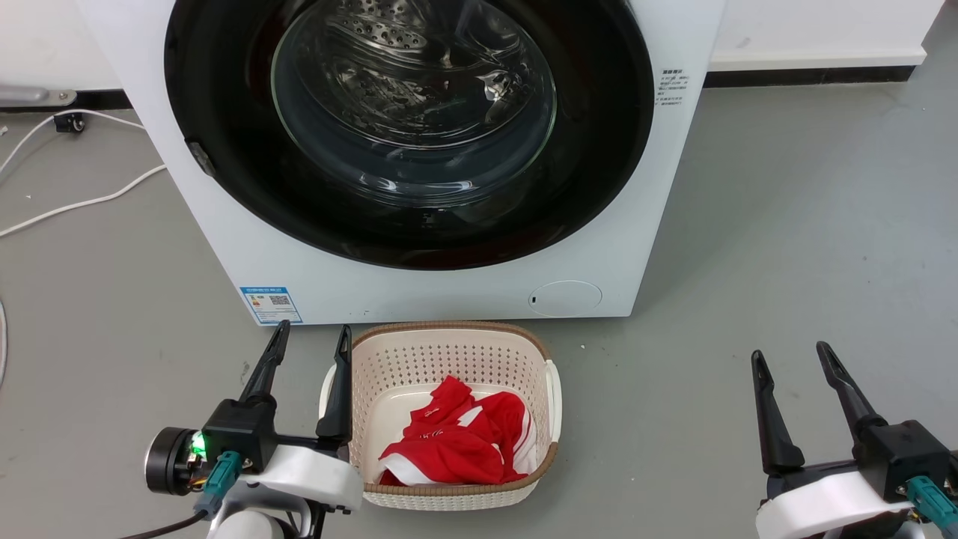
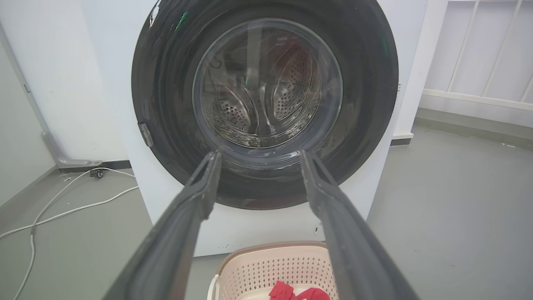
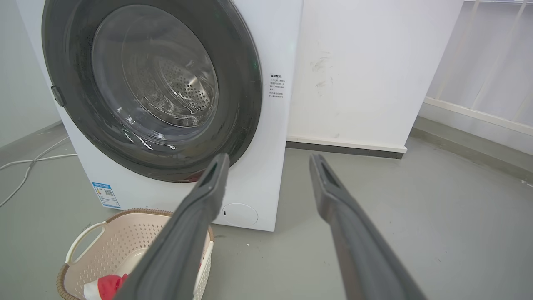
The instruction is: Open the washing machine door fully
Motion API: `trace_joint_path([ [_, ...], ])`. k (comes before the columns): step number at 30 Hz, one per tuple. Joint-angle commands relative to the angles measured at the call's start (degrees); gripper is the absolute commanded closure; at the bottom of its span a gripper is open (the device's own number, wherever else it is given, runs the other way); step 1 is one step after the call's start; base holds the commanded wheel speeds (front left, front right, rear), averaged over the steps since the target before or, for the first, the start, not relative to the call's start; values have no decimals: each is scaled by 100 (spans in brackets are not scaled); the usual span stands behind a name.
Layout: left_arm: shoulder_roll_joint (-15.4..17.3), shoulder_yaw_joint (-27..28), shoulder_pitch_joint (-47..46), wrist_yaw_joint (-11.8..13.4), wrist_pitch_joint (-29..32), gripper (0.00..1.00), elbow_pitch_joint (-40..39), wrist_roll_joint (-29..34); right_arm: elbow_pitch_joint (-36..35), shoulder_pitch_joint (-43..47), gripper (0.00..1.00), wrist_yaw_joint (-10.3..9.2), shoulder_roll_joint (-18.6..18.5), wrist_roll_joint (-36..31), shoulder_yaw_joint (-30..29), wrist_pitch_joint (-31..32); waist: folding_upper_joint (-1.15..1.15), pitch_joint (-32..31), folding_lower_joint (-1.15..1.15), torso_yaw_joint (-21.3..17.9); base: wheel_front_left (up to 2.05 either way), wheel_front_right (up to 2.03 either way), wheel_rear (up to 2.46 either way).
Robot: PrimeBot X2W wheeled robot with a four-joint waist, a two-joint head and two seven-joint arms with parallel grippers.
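Glossy black, the washing machine door sits shut against the white washing machine, ahead of both grippers in the head view. The left gripper is spread and empty, with a cream basket just to its right (red cloth inside). The right gripper is likewise spread and empty.

In the left wrist view, the door stands straight ahead beyond the parted fingers, apart from them.

In the right wrist view, the door lies ahead and left of the fingers.
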Motion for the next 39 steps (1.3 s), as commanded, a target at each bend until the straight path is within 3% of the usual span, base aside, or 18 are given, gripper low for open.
trace_joint_path([
  [1, -11, 5, -1, -14, -26, 0, 14, -22, 11, 25, 0, -3, 24, 0, -4, -33, 0, 3, 0, 0, 0, 0, 0],
  [12, -30, 74, -14, -11, -22, 0, 10, -26, 56, -4, 0, -3, 24, 59, -12, -58, 0, 11, 0, -4, 0, 0, 0],
  [13, -32, 76, -7, -10, -22, 0, 12, -23, 67, 1, 16, -4, 24, 98, -12, -54, 0, 7, 0, -6, 0, 0, 0],
  [15, -37, 80, 11, -7, -22, 0, 15, -17, 79, 9, 97, -3, 24, 157, -2, -55, 0, 2, 0, -9, 0, 0, 0],
  [16, -38, 82, 14, -7, -22, 0, 10, -15, 86, 13, 100, -3, 24, 160, 23, -50, 0, 4, 0, -10, 0, 0, 0],
  [25, -52, 99, -7, 14, -21, 0, -16, 25, 189, -27, 100, -4, 23, 690, -63, -24, 0, 33, 0, 1, 0, 0, 0],
  [31, -73, 101, -19, 47, -21, 0, 11, -33, 536, -104, 100, -3, 22, 1989, -218, -44, 0, 28, 0, 35, 0, 0, 0],
  [39, -87, 103, -87, 65, -21, 0, -41, -51, 1102, -528, 100, -3, 20, 4783, -153, -213, 0, 142, 0, 1, 0, 0, 0],
])
